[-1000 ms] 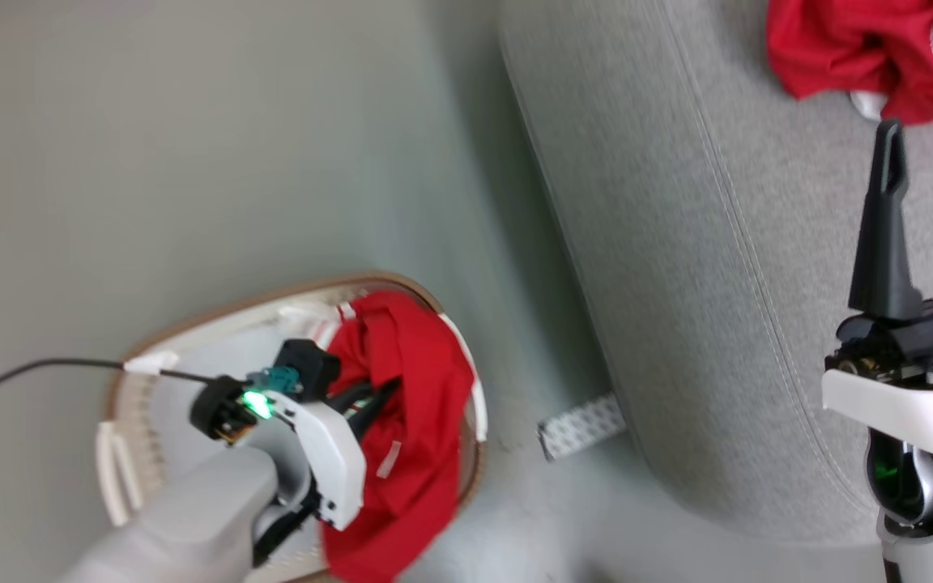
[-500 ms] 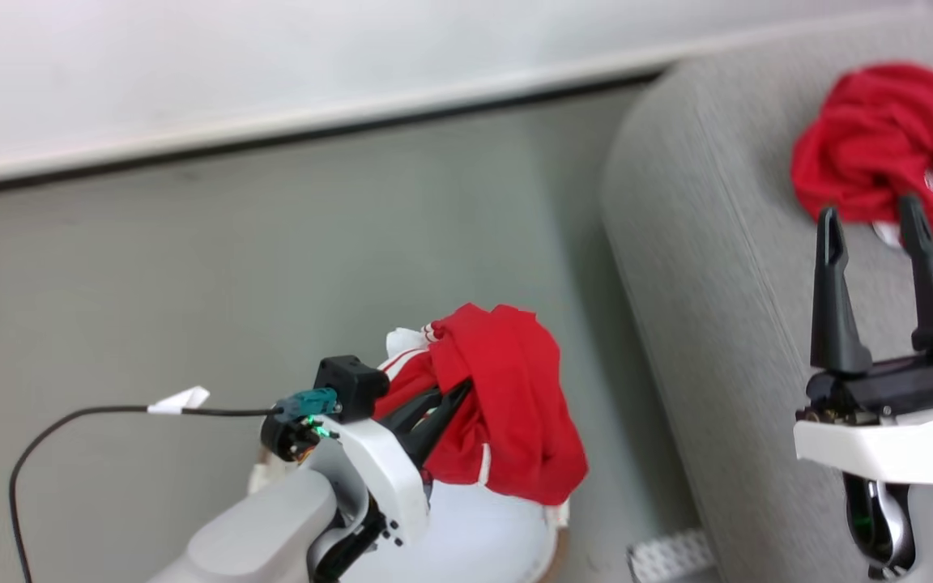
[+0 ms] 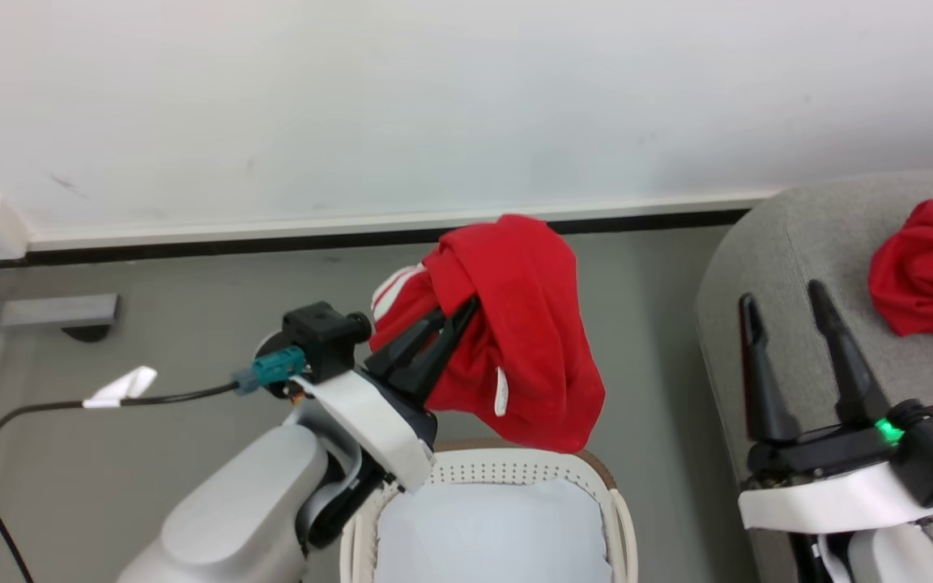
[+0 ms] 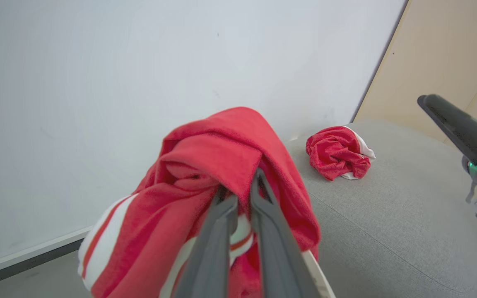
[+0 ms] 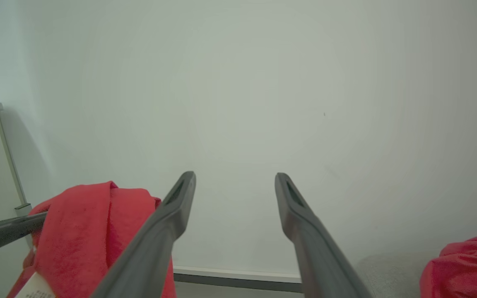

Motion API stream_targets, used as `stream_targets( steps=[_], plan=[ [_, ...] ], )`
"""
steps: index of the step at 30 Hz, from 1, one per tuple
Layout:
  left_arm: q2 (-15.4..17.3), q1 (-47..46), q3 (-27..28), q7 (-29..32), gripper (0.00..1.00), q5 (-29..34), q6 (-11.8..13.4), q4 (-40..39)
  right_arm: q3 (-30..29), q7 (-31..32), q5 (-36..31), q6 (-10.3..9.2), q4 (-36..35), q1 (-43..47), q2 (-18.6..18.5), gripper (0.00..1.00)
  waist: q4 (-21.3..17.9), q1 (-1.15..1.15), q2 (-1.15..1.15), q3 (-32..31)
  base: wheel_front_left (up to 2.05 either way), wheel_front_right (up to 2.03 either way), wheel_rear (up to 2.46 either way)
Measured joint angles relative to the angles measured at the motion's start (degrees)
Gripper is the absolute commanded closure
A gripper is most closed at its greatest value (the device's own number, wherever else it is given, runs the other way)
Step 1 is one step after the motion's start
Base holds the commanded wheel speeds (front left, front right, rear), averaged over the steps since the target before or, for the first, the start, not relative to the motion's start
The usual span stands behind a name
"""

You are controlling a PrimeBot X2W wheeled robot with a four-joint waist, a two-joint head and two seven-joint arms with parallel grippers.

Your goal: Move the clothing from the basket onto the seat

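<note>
Up it comes! The left gripper [image 3: 458,316], fingers pinched tight on a red garment [image 3: 523,340], has hoisted it out of the basket [image 3: 614,518], and it now hangs clear above the rim. The right gripper [image 3: 781,294] waits, fingers spread, by the seat [image 3: 766,243], where a second garment [image 3: 928,267] lies. The basket looks emptied, though its near end is cut off.

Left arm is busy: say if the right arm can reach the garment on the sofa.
Probably yes: the right end effector is open and empty, with bare sofa between it and the garment.
</note>
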Motion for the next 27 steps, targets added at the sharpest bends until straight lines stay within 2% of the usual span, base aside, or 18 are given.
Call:
stream_targets(
  steps=[7,12,20,27],
  plan=[
    [0.3,-0.9,4.4,0.0,1.00,2.1,0.1,-3.8,5.2,0.0,1.6,-0.01,2.3,0.9,0.0,0.00,1.5,0.00,0.00,-2.8,0.00,0.00,0.00],
    [0.1,-1.1,6.5,0.0,1.00,2.8,1.1,-6.0,7.1,0.0,2.3,-0.01,2.8,1.3,0.0,0.00,1.7,0.00,0.00,-4.5,0.00,0.00,0.00],
    [-0.1,-0.2,6.4,0.0,1.00,3.0,1.6,-6.7,10.3,0.0,2.5,-0.01,3.5,1.4,0.0,0.00,2.1,0.01,0.00,-5.3,0.00,0.00,0.00],
    [-1.0,1.0,5.1,0.0,1.00,3.1,1.6,-6.0,17.4,0.0,5.6,-0.01,5.2,0.2,-0.1,0.00,3.2,0.01,0.00,-5.4,0.00,0.00,0.00]
  ],
)
